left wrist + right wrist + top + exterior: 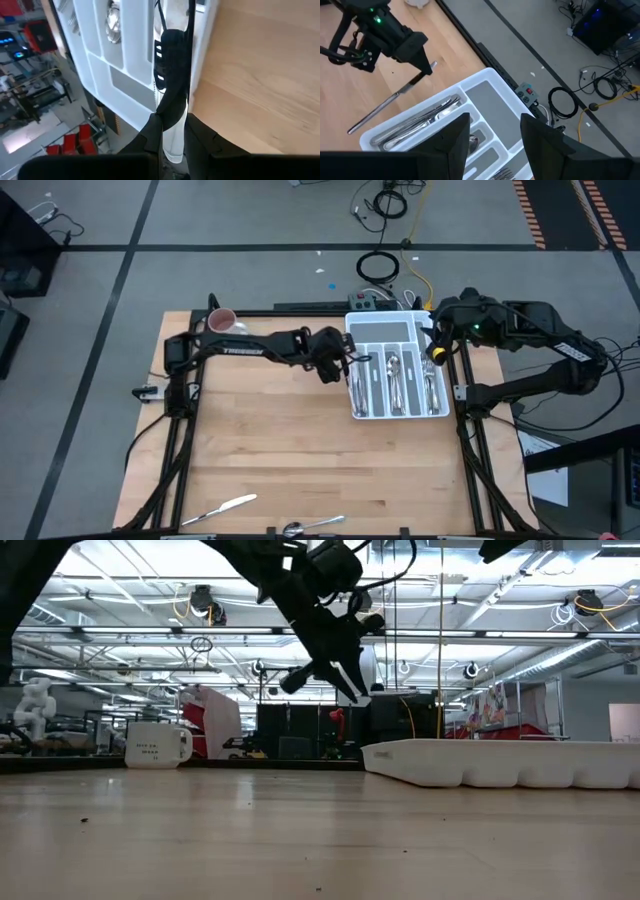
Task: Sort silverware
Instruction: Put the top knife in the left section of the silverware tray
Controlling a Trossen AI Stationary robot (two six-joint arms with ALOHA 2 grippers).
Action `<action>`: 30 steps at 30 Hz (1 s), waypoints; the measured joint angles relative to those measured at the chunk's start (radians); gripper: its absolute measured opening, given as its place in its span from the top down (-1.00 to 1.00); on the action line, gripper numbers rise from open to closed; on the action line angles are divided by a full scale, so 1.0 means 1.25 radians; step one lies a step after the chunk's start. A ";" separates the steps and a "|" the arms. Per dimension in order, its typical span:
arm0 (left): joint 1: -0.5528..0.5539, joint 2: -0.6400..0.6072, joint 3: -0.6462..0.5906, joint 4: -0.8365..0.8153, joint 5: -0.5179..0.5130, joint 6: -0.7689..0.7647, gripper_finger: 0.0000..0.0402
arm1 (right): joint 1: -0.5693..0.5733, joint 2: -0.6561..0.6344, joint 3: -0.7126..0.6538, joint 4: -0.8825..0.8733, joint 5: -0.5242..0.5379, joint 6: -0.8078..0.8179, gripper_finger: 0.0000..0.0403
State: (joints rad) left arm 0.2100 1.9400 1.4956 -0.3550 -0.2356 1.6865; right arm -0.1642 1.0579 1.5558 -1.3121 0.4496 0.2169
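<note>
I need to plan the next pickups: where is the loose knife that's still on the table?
In the high view the loose knife lies near the table's front edge, left of centre, just left of a spoon, far from the tray.

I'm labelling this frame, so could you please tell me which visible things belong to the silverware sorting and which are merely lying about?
Belonging to the job:
- table knife held by the left gripper
- cutlery tray with sorted silverware
- loose knife and spoon at the table's near edge

Lying about:
- mug at the far left corner
- cables on the floor
</note>
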 joint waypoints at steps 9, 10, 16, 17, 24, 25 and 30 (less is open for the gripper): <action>0.000 0.085 0.116 0.029 0.024 0.045 0.76 | 0.000 0.000 0.000 0.000 0.000 0.003 0.17; 0.000 0.097 0.133 0.031 0.026 0.047 0.76 | 0.000 0.000 0.000 0.000 0.000 0.005 0.17; 0.001 0.157 0.198 0.023 0.032 0.109 0.76 | 0.000 0.000 0.000 0.001 -0.001 0.009 0.17; 0.001 0.161 0.200 0.023 0.032 0.109 0.76 | 0.000 0.000 0.000 0.001 -0.001 0.009 0.17; 0.010 0.159 0.201 -0.048 0.040 0.144 0.76 | 0.000 0.000 0.000 0.001 -0.001 0.009 0.17; 0.013 0.159 0.201 -0.047 0.040 0.145 0.76 | 0.000 0.000 0.000 0.001 -0.001 0.009 0.17; 0.021 0.159 0.201 -0.045 0.071 0.148 0.76 | 0.000 0.000 0.000 0.001 -0.001 0.009 0.17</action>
State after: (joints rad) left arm 0.2368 2.1391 1.7473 -0.4114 -0.1468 1.8721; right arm -0.1640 1.0584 1.5555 -1.3109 0.4479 0.2279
